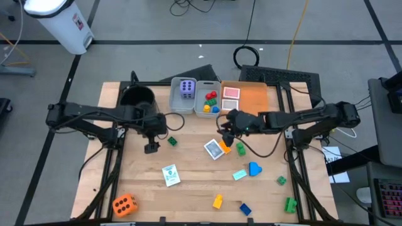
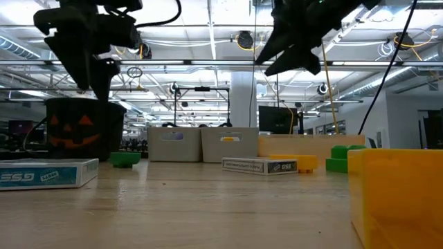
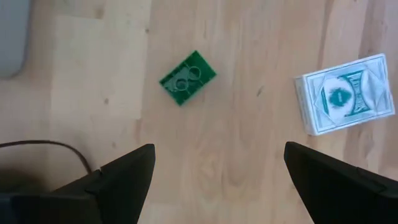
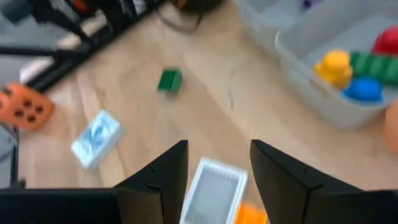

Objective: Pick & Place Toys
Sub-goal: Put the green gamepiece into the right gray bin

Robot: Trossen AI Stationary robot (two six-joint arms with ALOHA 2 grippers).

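My left gripper (image 1: 151, 147) hangs open above the table, pointing steeply down. A small green brick (image 3: 188, 78) lies flat on the wood just beyond its fingers, and a green-backed card pack (image 3: 345, 93) lies off to one side. My right gripper (image 1: 225, 135) is open in the air above a blue-and-white card pack (image 4: 214, 190) lying on the table, with an orange brick (image 4: 252, 214) beside the pack. An orange die (image 1: 124, 204) sits at the near left. A purple die (image 1: 186, 88) lies in a grey bin.
Two grey bins (image 1: 196, 97) stand at the far middle, one holding bricks (image 4: 348, 68). An orange tray (image 1: 254, 97) with a red card is to their right. A black pumpkin bucket (image 1: 138, 97) stands far left. Loose bricks (image 1: 254, 169) lie scattered near right.
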